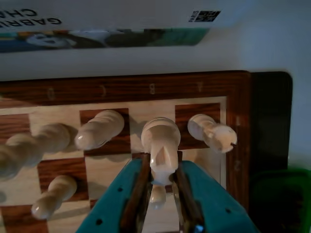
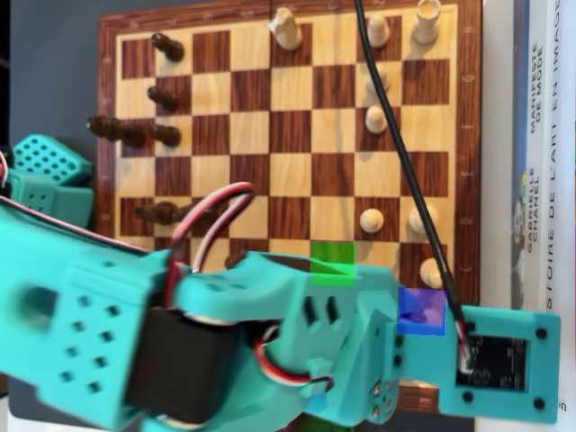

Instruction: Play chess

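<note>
The wrist view is looking dim and warm, with soft focus throughout: the white pieces [image 1: 160, 141] are glowing slightly overexposed, their edges bleeding into the chessboard [image 1: 146, 87], and the teal gripper [image 1: 163, 194] at the near edge is blurring heavily. Faint shadows are falling beneath the pieces toward the near side. The near right corner is fading into darkness, and the book [image 1: 97, 19] at the far edge is showing smeared lettering. The overhead view is appearing brighter and evenly lit, though compression is softening detail; the arm [image 2: 225, 333] is looking smudged, and a green patch [image 2: 331, 263] and a blue patch [image 2: 421, 310] are tinting its surface.
</note>
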Robot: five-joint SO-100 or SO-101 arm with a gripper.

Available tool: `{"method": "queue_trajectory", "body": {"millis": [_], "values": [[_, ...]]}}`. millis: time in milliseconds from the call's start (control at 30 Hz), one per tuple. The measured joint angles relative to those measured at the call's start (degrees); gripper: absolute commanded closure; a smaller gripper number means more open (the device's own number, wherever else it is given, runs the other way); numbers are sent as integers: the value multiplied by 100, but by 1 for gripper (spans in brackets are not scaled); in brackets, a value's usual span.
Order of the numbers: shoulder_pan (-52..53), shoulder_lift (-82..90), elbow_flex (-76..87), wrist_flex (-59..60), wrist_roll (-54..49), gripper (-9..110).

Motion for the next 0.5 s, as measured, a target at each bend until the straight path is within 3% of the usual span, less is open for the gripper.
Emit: {"method": "queue_trajectory", "body": {"millis": [500], "values": [[0, 940, 773, 9, 0, 102]]}}
